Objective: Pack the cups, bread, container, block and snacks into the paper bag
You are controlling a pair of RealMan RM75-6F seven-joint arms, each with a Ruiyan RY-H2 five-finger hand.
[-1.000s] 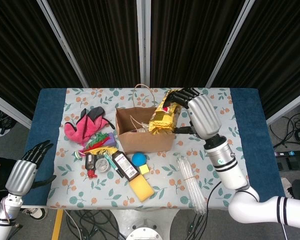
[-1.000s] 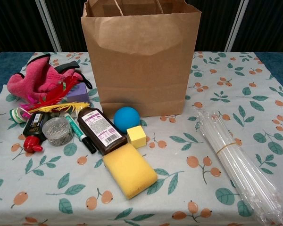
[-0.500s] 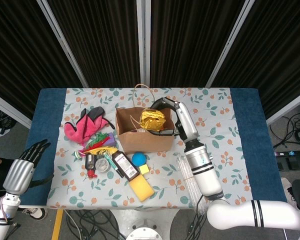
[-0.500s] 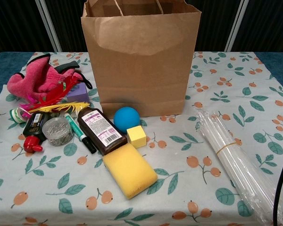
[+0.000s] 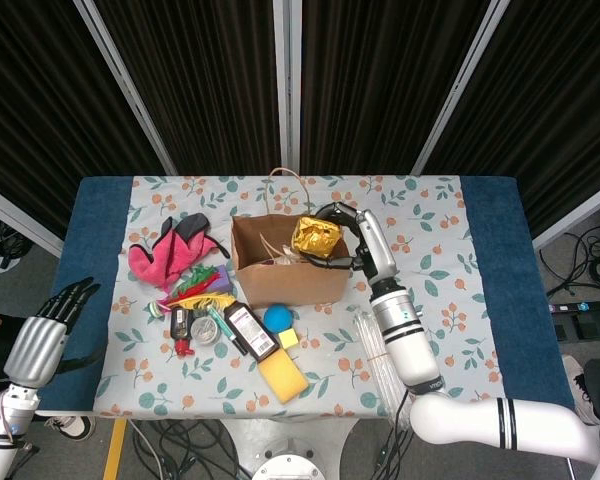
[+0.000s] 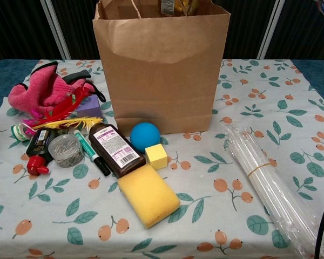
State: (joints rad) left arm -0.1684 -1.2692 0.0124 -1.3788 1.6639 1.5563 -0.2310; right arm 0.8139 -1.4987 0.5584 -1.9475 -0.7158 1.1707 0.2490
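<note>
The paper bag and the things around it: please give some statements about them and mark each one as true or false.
1. The paper bag stands upright with its top open. True.
2. The right hand holds a gold snack packet at the mouth of the bag. True.
3. The blue ball lies inside the bag. False: it lies on the table in front of the bag, beside the small yellow block.
4. The left hand grips the pink cloth. False: it holds nothing and is off the left edge of the table, apart from the cloth.
5. The bundle of clear straws lies to the right of the bag in the chest view. True.
</note>
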